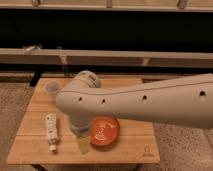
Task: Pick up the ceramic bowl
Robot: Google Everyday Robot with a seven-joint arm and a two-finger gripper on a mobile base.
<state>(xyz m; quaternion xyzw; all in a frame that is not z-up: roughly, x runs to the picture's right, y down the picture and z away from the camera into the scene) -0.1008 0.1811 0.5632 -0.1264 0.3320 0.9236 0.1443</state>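
Nearest the front edge of the wooden table [131, 150] lies the ceramic bowl [105, 132], orange-red with a pale swirl inside, sitting flat on the boards a little right of the table's middle. There is one bowl.

The gripper [83, 144] hangs left of the bowl in the picture, pointing down at the tabletop and reaching slightly nearer the front edge than the bowl does. Whether it is in contact with the rim cannot be made out, and I cannot tell whether the claw is wide or narrow.

Well to the left of the bowl, beyond the gripper, one white bottle [50, 131] lies on its side, its length running front to back.

Above and behind the bowl, the single arm [150, 102] comes in from the right as a thick pale tube. It crosses over the bowl's far side, bends at a rounded joint up and to the left of the bowl, and drops to the gripper.

Farther back and left of the bowl, past that joint, stands one translucent whitish cup [52, 88], upright.

Beyond the table, well behind the bowl, two long pale rails run across against a dark background.
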